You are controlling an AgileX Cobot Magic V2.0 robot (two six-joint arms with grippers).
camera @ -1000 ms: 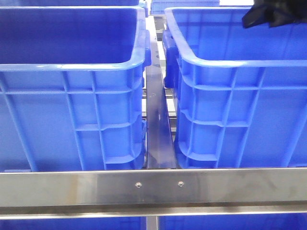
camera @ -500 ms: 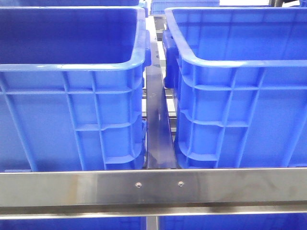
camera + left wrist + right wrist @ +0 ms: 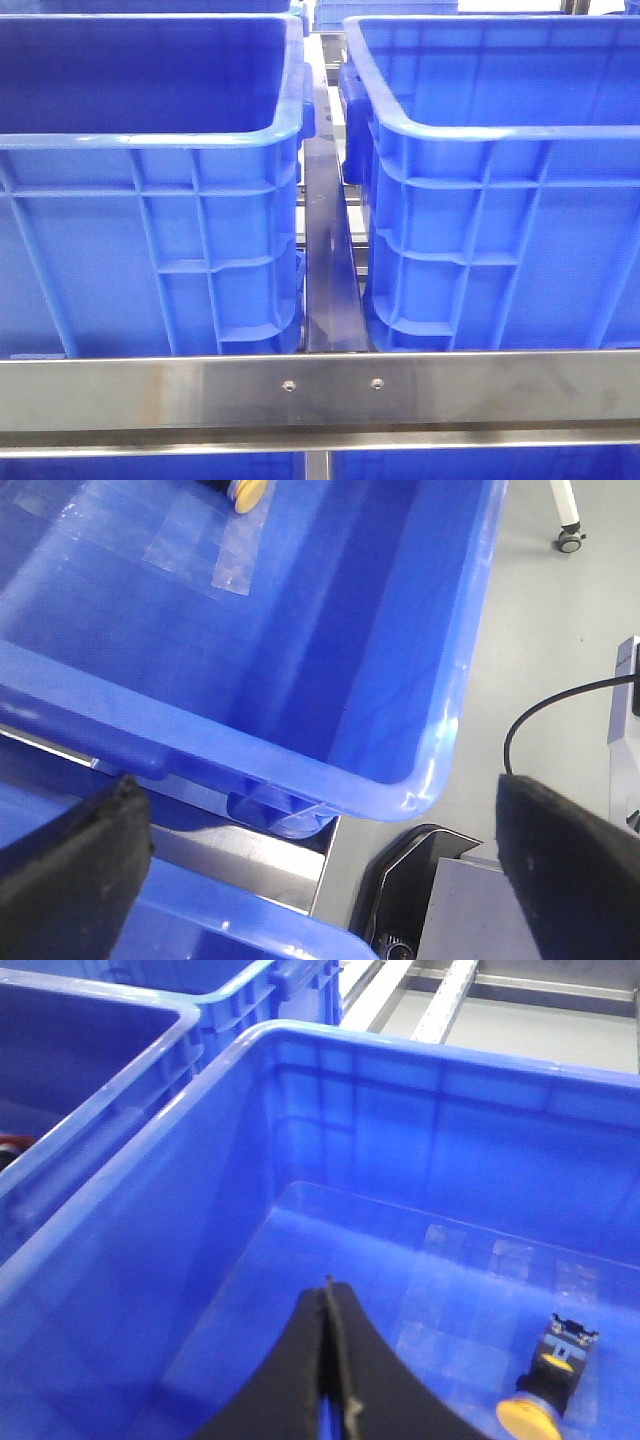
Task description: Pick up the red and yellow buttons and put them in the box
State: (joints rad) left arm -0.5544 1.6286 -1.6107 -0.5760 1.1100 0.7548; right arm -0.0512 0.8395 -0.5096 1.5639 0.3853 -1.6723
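Note:
In the right wrist view a yellow button with a black body lies on the floor of a blue box. My right gripper is shut and empty, held above that box's inside, apart from the button. In the left wrist view the same yellow button lies at the far end of the blue box. My left gripper is wide open and empty, over that box's corner and the steel rail. A red object shows at the edge of the neighbouring box. Neither gripper shows in the front view.
The front view shows two tall blue boxes, left and right, side by side with a steel rail between them and a steel bar across the front. Grey floor and a caster wheel lie beyond the box.
A dark gripper part at the top right of the front view one second ago has moved out of that view. The boxes have not moved.

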